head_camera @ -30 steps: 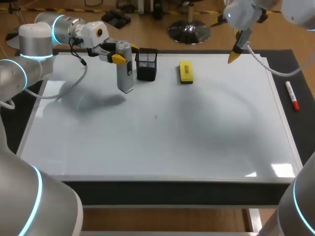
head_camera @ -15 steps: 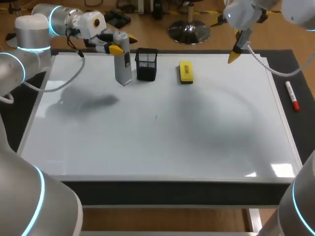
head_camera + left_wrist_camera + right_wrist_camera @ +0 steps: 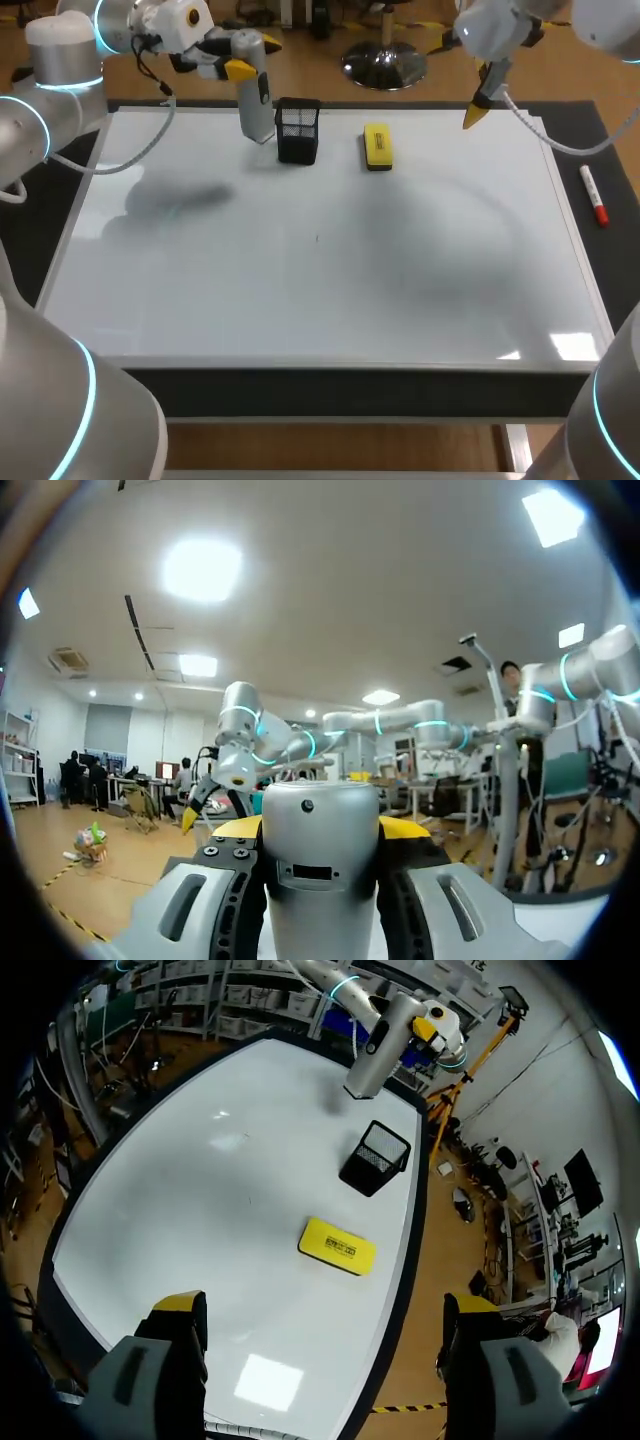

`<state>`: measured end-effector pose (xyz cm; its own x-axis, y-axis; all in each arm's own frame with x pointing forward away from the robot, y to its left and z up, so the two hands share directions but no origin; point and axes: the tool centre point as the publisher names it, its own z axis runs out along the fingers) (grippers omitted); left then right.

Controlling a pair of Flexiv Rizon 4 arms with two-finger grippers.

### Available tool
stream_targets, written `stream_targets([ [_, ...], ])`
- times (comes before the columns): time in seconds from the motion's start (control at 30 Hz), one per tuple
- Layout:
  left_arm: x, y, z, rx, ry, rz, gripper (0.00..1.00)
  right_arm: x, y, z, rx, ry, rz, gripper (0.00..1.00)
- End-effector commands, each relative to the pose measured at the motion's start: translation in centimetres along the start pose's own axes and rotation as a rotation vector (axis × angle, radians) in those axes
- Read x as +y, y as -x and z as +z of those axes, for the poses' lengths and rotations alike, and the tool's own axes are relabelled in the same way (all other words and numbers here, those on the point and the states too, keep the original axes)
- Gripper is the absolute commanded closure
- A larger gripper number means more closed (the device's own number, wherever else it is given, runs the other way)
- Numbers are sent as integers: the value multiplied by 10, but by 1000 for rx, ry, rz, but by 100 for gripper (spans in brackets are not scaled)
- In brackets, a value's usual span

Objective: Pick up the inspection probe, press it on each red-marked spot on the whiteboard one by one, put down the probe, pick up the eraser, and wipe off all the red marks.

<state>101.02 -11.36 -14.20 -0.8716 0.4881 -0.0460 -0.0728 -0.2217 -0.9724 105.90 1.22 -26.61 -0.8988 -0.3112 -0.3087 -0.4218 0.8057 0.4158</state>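
our left gripper clamps the one probe, long axis nearly upright, tip pointing down beside one mesh cup; one eraser; our right gripper is spread wide.

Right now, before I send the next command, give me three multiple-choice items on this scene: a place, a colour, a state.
1. Where is the flat yellow rectangular eraser? A) on the whiteboard, right of the black mesh holder; B) inside the holder; C) off the board.
2. What colour is the cylindrical inspection probe? A) red; B) black; C) silver-grey.
3. The left pincer is: A) open; B) shut on the probe; C) out of view.
1 A: it lies on the board beside the holder. 2 C: its body shows grey. 3 B: both yellow tips press its sides.
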Motion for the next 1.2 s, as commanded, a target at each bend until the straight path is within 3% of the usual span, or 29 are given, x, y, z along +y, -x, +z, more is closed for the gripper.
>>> stream_targets([
  [0.03, -17, -1, 10, -130, 45, 27, 100, 0, 0, -1, 4, -3, -1, 0],
  [0.33, -28, 35, 19, -173, 60, 43, 100, 0, 0, -1, 4, -3, -1, 0],
  [0.6, -22, 56, 39, -228, 27, 74, 100, 0, 0, -1, 4, -3, -1, 0],
  [0.93, -11, 57, 46, -318, -31, 75, 100, 0, 0, -1, 4, -3, -1, 0],
  [1.2, -4, 57, 47, -368, -13, 74, 100, 0, 0, -1, 4, -3, -1, 0],
])
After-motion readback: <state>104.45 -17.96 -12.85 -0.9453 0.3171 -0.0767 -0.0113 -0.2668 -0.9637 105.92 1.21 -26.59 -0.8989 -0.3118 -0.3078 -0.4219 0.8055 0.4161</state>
